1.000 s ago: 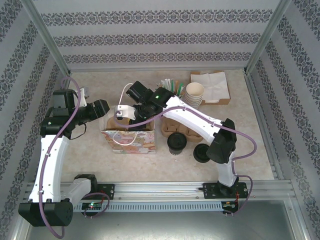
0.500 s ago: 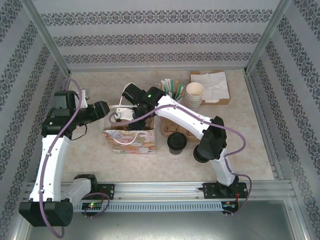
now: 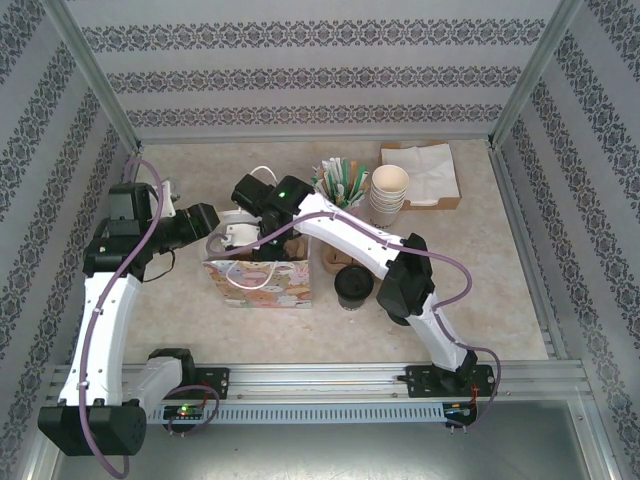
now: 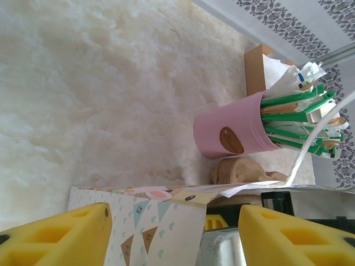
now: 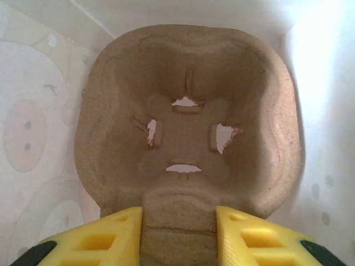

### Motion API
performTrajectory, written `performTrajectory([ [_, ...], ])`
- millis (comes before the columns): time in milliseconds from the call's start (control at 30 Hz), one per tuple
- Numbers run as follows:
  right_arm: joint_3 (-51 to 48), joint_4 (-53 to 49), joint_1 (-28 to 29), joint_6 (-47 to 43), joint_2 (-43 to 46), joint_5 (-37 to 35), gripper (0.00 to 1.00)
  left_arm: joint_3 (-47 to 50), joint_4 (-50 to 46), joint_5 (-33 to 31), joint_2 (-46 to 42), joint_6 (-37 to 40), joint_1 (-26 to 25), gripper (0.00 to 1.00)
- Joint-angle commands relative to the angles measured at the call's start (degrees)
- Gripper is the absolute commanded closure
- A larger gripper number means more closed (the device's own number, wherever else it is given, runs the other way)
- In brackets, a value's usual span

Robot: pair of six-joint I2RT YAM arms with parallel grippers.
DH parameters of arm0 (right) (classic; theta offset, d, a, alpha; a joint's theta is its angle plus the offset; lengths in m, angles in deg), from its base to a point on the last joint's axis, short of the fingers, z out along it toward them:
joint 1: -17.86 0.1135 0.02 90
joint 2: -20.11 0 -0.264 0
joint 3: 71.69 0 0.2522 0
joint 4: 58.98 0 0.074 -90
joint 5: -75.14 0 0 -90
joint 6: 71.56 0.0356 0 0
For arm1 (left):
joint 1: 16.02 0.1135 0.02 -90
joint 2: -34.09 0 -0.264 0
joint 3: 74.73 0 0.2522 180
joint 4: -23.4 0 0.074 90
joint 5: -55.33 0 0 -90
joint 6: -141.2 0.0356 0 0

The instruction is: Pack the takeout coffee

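Pinching cup carrier (image 5: 188, 83) inside bag (image 3: 262, 285), right end effector (image 5: 177, 219), left end effector (image 4: 173, 213) spread at rim

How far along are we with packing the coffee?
Done: the bag stands open. In hand: the right gripper holds the cardboard carrier down inside it, while the left gripper sits open at the bag's rim. Left: the lidded coffee cup stands on the table outside the bag, not yet packed.
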Motion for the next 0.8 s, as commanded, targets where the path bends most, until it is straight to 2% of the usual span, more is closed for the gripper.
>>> performTrajectory([
  [0, 1.69, -2.53, 0.43, 1.29, -1.59, -1.06, 0.64, 0.25, 1.14, -0.9, -1.05, 0.1, -0.43, 0.38],
  [333, 0.89, -0.62, 0.26, 1.29, -3.89, 0.57, 0.64, 1.05, 1.08, -2.3, -1.04, 0.72, -0.43, 0.41],
  [767, -3.08, 0.9, 0.43, 1.82, -5.13, -1.1, 0.64, 1.74, 1.28, -2.08, -0.45, 0.93, -0.47, 0.41],
])
